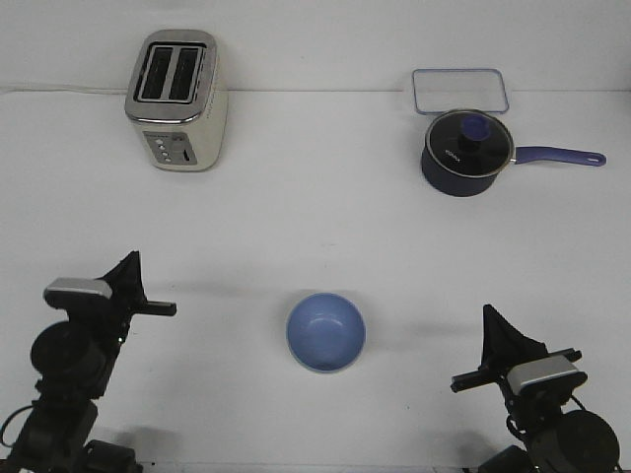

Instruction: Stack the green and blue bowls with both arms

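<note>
The light blue bowl [325, 332] stands upright on the white table, near the front middle. No green bowl shows apart from it; whether one sits under the blue bowl I cannot tell. My left gripper [132, 262] is raised at the front left, well left of the bowl, its fingers together in a point and holding nothing. My right gripper [489, 315] is raised at the front right, well right of the bowl, also closed to a point and empty.
A cream toaster [178, 99] stands at the back left. A dark blue lidded saucepan [465, 151] with its long handle pointing right stands at the back right, with a clear rectangular container [460, 91] just behind it.
</note>
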You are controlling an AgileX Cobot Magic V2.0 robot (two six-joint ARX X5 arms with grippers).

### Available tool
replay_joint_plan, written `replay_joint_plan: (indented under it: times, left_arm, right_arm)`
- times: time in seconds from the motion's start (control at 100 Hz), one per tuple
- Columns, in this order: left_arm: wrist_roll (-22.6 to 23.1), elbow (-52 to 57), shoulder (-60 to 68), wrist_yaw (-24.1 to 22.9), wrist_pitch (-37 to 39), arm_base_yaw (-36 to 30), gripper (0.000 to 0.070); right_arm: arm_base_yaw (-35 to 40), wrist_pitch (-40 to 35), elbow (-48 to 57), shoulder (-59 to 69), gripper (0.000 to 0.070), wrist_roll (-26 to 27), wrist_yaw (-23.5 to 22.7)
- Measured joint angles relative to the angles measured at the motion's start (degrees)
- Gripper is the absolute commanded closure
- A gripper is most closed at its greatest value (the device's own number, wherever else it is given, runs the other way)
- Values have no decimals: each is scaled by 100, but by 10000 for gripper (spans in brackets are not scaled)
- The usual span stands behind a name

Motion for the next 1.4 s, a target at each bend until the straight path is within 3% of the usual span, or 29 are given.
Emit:
replay_joint_plan:
  times: [0.1, 0.25, 1.02, 1.28, 1.4]
  left_arm:
    - [28, -577, -732, 17, 229, 0, 688]
    - [42, -608, -1067, 15, 310, 0, 685]
    - [79, -610, -1362, 44, 262, 114, 686]
    - [103, -1790, -2068, 1056, 365, 1005, 685]
    - [103, -2411, -2546, 1119, 350, 1034, 686]
  right_arm:
    - [0, -4, -4, -101, 700, 0, 127]
    - [0, -11, -31, -101, 700, 2, 273]
    - [0, -9, -31, -101, 700, 2, 278]
    - [0, -9, -31, -101, 700, 2, 278]
    - [0, -9, -31, -101, 700, 0, 278]
